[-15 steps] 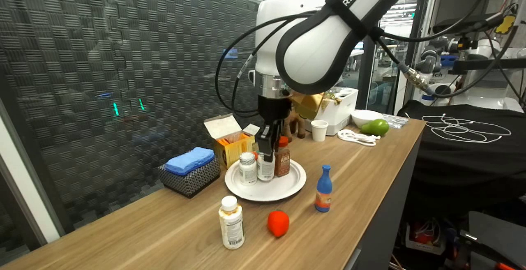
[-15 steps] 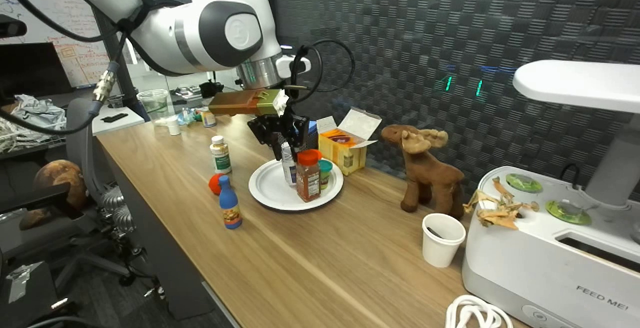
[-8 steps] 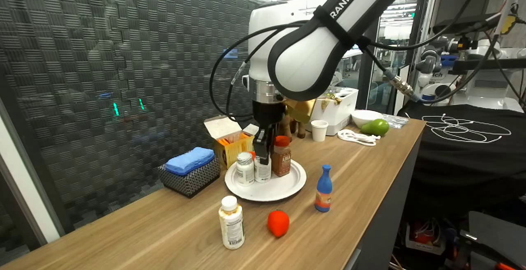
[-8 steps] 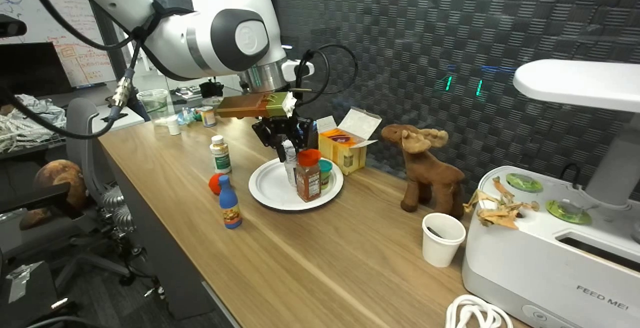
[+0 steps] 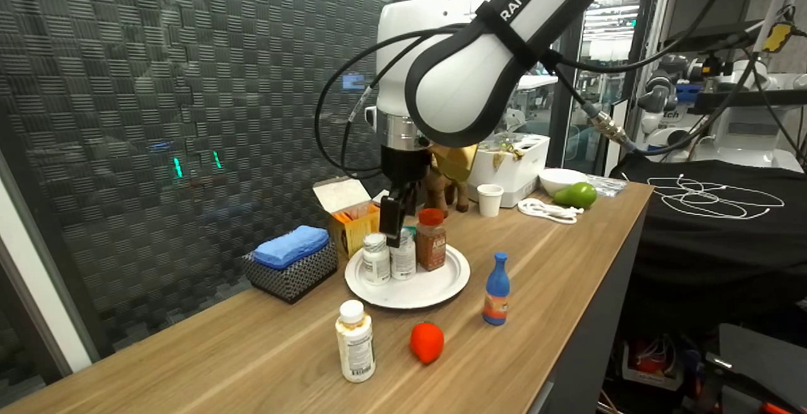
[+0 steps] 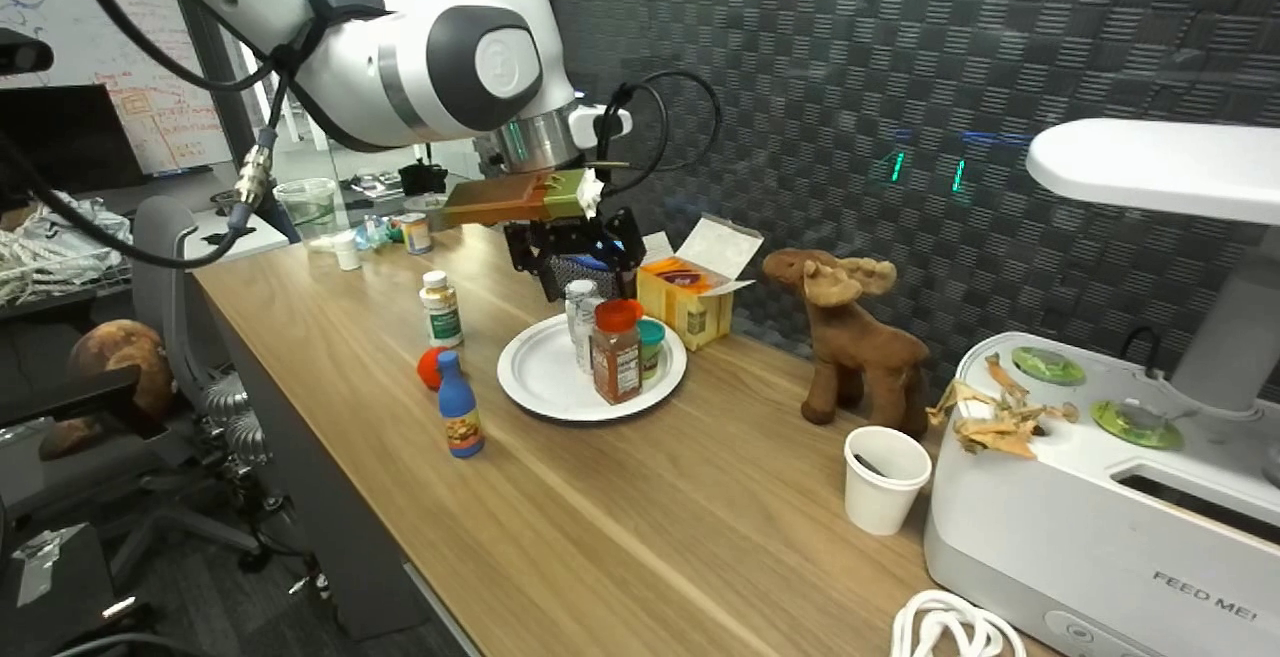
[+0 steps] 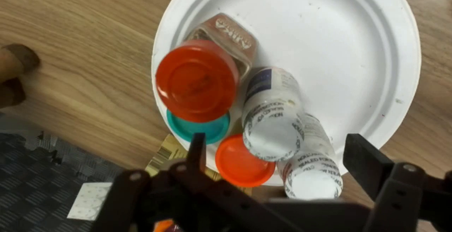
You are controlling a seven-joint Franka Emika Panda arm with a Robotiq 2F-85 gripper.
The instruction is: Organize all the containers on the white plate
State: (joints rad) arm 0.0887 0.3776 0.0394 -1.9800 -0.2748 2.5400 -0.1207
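Note:
On the white plate (image 7: pixel 349 48) two white bottles (image 7: pixel 273 133) (image 5: pixel 376 259) stand upright, side by side. Close by are a red-capped spice jar (image 6: pixel 617 357), a teal-lidded tub (image 6: pixel 650 347) and an orange-lidded tub (image 7: pixel 243 165). My gripper (image 7: pixel 275 138) is open just above them; its fingers (image 7: pixel 363 161) stand wide to either side of the bottle tops, holding nothing. Off the plate, on the counter, are a white-capped bottle with a green label (image 6: pixel 442 312) and a blue bottle (image 5: pixel 497 291), both upright.
A red fruit-like object (image 5: pixel 427 343) lies between the two off-plate bottles. Behind the plate stand an open yellow carton (image 6: pixel 690 297) and a dark box with a blue cloth (image 5: pixel 292 247). A toy moose (image 6: pixel 860 347) and a paper cup (image 6: pixel 885 482) are farther along the counter.
A white bottle that was between the fingers has shifted over beside its twin and been let go on the plate. The jaws have spread wide, and the hand has risen a little.

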